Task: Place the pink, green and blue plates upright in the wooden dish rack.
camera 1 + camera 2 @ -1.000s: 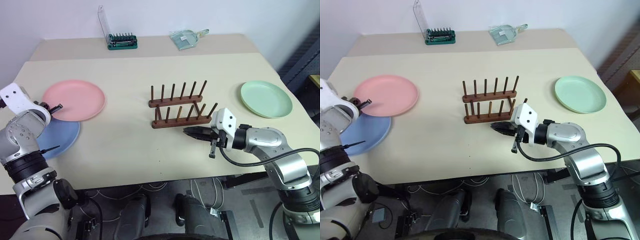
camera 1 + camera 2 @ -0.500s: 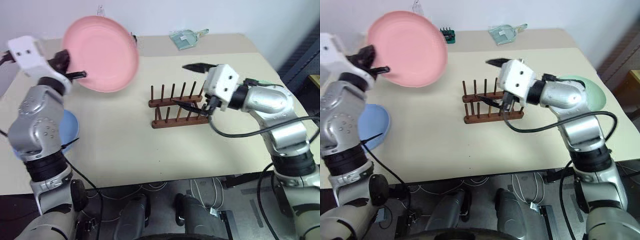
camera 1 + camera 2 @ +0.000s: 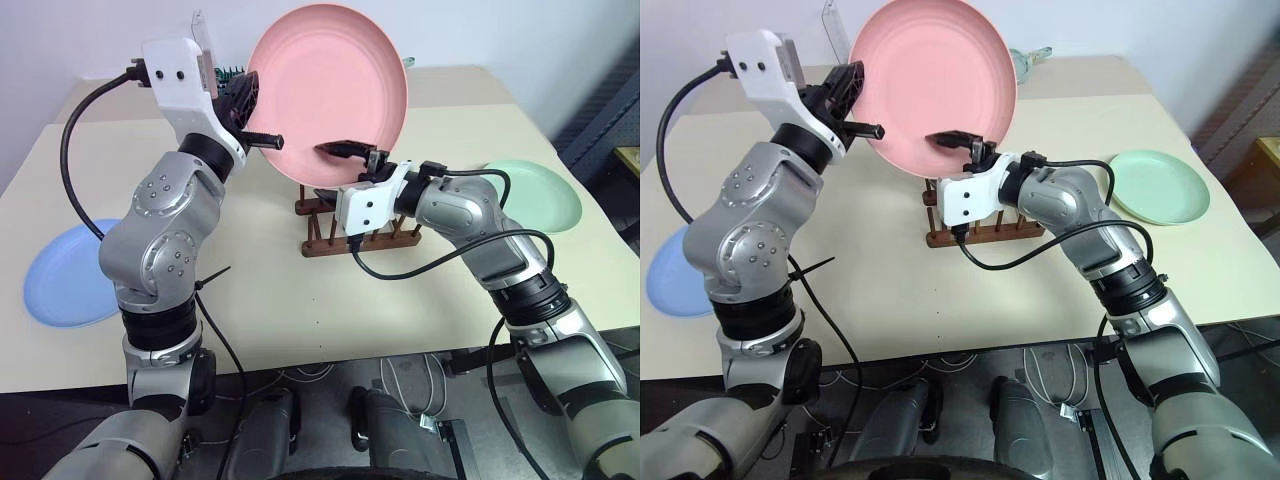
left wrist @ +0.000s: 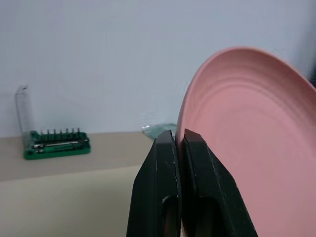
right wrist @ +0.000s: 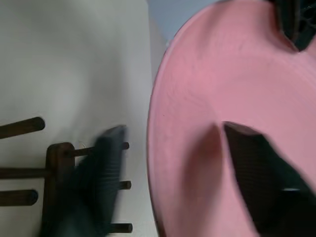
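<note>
My left gripper is shut on the left rim of the pink plate and holds it upright in the air, just above and behind the wooden dish rack. In the left wrist view the fingers pinch the pink plate's edge. My right gripper is open and straddles the plate's lower rim, one finger across its face and the other behind it. Flat on the table lie the blue plate at the left and the green plate at the right.
A green tray of screwdriver bits stands at the table's far edge, with a clear plastic item further right along that edge. The right arm's white wrist housing covers part of the rack's pegs.
The left gripper lifted the pink plate off the table and carried it right, over the rack. The right gripper rose, rolled, opened and came around the plate's lower rim.
</note>
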Available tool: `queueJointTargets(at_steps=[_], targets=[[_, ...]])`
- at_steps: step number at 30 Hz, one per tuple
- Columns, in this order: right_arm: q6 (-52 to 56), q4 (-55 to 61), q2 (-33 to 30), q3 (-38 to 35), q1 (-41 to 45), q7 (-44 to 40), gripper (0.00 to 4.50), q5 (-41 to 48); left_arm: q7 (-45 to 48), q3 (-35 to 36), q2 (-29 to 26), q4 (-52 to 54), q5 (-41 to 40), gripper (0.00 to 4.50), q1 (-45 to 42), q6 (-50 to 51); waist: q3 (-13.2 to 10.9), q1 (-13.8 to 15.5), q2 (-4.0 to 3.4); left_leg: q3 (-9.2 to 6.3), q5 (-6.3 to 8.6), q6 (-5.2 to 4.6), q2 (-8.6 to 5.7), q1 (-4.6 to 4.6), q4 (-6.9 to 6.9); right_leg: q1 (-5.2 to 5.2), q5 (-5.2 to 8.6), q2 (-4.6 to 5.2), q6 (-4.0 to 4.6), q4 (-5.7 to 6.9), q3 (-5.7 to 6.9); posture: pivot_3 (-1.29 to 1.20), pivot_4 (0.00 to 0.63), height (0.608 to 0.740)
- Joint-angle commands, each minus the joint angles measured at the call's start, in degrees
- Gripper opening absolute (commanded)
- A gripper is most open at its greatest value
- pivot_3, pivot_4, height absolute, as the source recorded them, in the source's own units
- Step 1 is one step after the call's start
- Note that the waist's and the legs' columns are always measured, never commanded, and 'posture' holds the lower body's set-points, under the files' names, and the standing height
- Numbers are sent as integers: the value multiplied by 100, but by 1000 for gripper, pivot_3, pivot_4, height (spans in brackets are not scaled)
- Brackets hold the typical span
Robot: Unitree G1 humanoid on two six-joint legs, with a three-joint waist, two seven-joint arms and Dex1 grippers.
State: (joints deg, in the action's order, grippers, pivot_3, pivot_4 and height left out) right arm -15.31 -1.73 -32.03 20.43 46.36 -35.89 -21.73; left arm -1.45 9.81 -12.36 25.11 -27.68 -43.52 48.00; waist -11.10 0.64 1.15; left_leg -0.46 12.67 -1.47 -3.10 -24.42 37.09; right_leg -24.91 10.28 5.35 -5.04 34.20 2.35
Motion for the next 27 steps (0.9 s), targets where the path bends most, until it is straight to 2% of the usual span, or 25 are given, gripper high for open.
queueJointTargets(at_steps=[1, 3, 5, 8, 14, 17, 21, 23, 27], targets=[[-132, 35, 69, -121, 98, 131, 988, -85, 3, 36, 17, 227, -63, 0, -44, 6, 0, -3, 0, 0, 0, 0, 0, 0, 0, 0, 0, -1, 0, 0, 0, 0, 150, 735], [-141, 50, 92, -146, 79, 150, 11, -91, -34, 147, 60, 172, -111, 0, -68, 25, 0, -2, 0, 0, 0, 0, 0, 1, 0, 0, 0, -1, 0, 1, -1, 0, 150, 735], [-153, 70, 106, -163, 48, 164, 11, -92, -114, 380, 203, 91, -278, 0, -121, 35, 0, 5, 0, -1, -1, 1, 0, 1, 0, 1, 0, -2, 0, 1, -1, 0, 150, 735], [-150, 96, 116, -192, -2, 168, 0, -91, -215, 793, 461, 43, -624, 952, -189, -42, -1, 18, 2, -2, -1, 0, 0, 1, 4, 5, 0, -2, 0, -2, -1, 0, 150, 735], [-160, 116, 28, -421, -74, 282, 0, -26, -1045, 2105, 873, -283, -1468, 3957, -667, -764, -3, -3, 4, -4, -1, 0, 1, 2, 5, 6, 0, -4, 0, -2, -1, 0, 150, 735], [36, 125, -30, -863, -150, 304, 0, 388, -938, 2198, 480, -411, -1398, 3957, -561, -917, -3, 2, 4, -3, -1, 1, 1, 5, 1, 6, 0, -5, 0, -1, -1, 0, 150, 735], [605, 254, -50, -1548, -276, 72, 0, 1304, -315, 1879, -273, -504, -1150, 3957, -65, -1000, -3, 15, 4, -2, -2, 1, 1, 4, 4, 9, 0, -7, 0, 0, -2, 0, 150, 735], [1417, 527, 48, -2061, -364, -199, 0, 2357, 467, 1547, -799, -445, -1048, 3957, 483, -1014, -3, 10, 2, -2, -1, 0, 1, 4, 3, 11, 0, -7, 0, -2, -2, 0, 150, 735], [3462, 1417, 326, -3057, -599, -426, 0, 5047, 2143, 775, -1753, -220, -894, 3957, 1759, -1251, -6, -5, -5, -1, 1, -3, 4, 6, -1, 10, 0, -5, 3, -1, -7, 0, 150, 735]])
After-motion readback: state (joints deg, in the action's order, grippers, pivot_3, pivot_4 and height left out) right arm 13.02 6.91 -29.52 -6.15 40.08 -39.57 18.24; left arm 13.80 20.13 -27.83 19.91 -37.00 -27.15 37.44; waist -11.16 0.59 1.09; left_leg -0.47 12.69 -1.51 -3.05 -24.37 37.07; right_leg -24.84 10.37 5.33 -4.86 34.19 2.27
